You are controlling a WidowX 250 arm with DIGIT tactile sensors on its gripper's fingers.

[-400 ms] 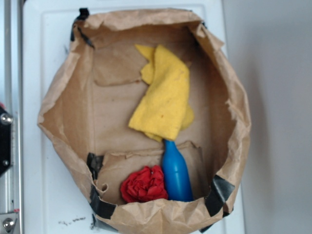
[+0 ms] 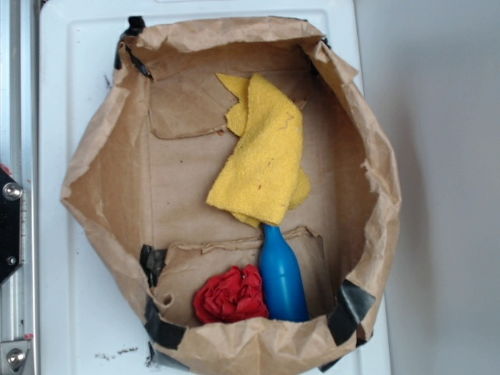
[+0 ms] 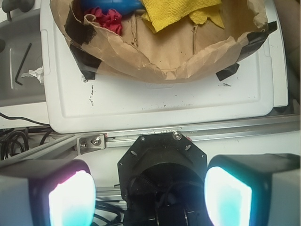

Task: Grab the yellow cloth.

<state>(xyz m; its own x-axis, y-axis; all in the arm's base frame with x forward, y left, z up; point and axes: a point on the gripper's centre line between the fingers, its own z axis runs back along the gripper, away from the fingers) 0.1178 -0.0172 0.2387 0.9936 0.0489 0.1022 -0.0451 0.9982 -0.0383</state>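
Note:
The yellow cloth lies crumpled inside a brown paper bag, toward its back and right. It also shows at the top of the wrist view. My gripper is open and empty, its two glowing pads far apart. It hangs over the robot base, well short of the bag and away from the cloth. The gripper does not show in the exterior view.
A blue bottle and a red rose-shaped fabric wad lie at the bag's front, just below the cloth. The bag sits on a white tray. A metal rail runs between the tray and my base. Black tape patches the bag's corners.
The exterior picture has shifted very slightly; the cloth, bottle and red wad lie as before. Nothing was taken hold of.

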